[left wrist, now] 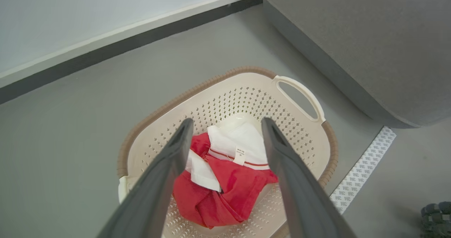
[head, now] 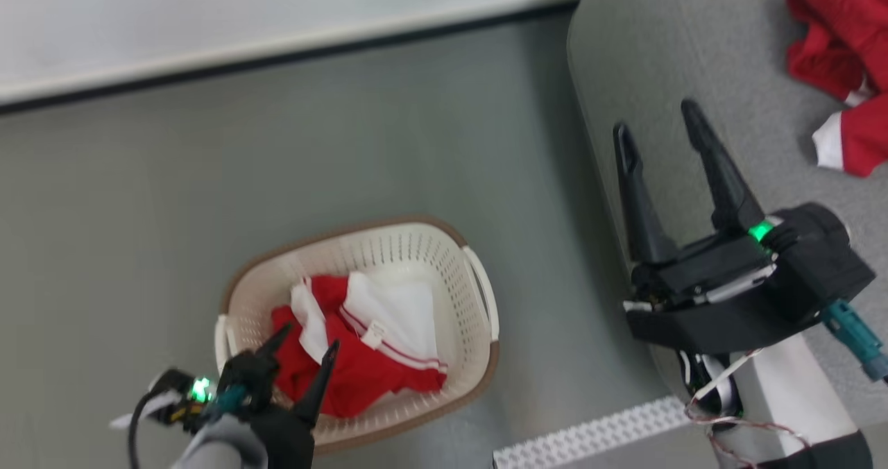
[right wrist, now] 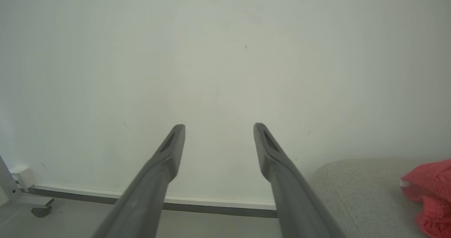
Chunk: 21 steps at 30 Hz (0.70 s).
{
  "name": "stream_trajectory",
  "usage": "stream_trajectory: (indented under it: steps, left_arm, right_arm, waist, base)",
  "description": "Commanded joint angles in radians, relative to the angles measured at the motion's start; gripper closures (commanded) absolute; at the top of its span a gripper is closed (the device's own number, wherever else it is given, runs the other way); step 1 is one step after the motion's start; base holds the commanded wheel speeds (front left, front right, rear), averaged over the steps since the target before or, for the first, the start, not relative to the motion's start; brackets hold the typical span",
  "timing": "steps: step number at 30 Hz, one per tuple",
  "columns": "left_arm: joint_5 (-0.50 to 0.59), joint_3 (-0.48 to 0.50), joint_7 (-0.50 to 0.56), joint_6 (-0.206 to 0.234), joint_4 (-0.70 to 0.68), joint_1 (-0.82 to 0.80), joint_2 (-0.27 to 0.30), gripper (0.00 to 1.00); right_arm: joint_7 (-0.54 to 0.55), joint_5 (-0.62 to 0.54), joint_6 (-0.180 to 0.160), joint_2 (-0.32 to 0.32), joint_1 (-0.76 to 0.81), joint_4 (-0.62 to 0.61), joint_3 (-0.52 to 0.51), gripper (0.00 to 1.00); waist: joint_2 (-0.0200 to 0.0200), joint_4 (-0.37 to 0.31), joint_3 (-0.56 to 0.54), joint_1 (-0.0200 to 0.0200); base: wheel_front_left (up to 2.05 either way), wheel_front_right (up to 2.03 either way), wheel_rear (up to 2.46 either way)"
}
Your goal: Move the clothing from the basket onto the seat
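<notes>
Counting from the left: one left gripper, two dark fingers spread wide, nothing pinched between them, one green light lit at the base. Under and just beyond those fingertips, one basket: cream, perforated, brown-rimmed, two side handles, standing on the grey floor. Inside, framed between the two fingers in the left wrist view, one heap of clothing: red fabric with white pieces folded in and one small white tag; number of garments in the heap impossible to tell. Right of the left fingers, one white dotted strip flat on the floor, then the rounded edge of one seat, grey and far larger than the basket. Further right, one right gripper, two fingers likewise spread apart and clamping nothing, a second green light at the base, raised over the seat's left edge; aimed at one pale wall in the right wrist view, with one dark skirting band at its foot. Well to the right of those fingers, resting on the seat, a second heap of clothing: red, crumpled, white cuffs showing, clear of both fingers. How many garments there, also impossible to tell.
</notes>
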Motion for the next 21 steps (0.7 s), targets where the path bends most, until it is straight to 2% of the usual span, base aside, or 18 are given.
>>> stream_trajectory:
  steps: [1,6,14,21]
  left_arm:
    - [0.009,-0.006,-0.004,0.000,0.014,-0.019,0.008,0.00]
    - [0.040,-0.102,0.017,-0.002,0.168,-0.169,0.032,0.00]
    - [0.037,-0.256,0.054,-0.002,0.328,-0.326,0.069,0.00]
    - [0.086,-0.322,0.075,0.005,0.428,-0.434,0.072,0.00]
  right_arm:
    - [-0.002,0.005,0.000,-0.001,-0.014,-0.001,0.001,0.00]
    - [-0.002,-0.007,0.000,0.011,-0.081,-0.050,0.009,0.00]
    - [-0.002,-0.002,0.000,0.038,-0.164,-0.134,0.049,0.00]
    - [-0.002,0.007,0.000,0.065,-0.184,-0.162,0.047,0.00]
  waist:
    - [-0.0002,-0.034,0.116,-0.0002]
    - [-0.0002,-0.063,0.219,-0.0002]
    - [-0.0002,-0.102,0.337,-0.0002]
    - [-0.0002,-0.127,0.396,-0.0002]
  base:
    - [0.00,0.00,0.00]
    - [0.00,0.00,0.00]
    - [0.00,0.00,0.00]
    - [0.00,0.00,0.00]
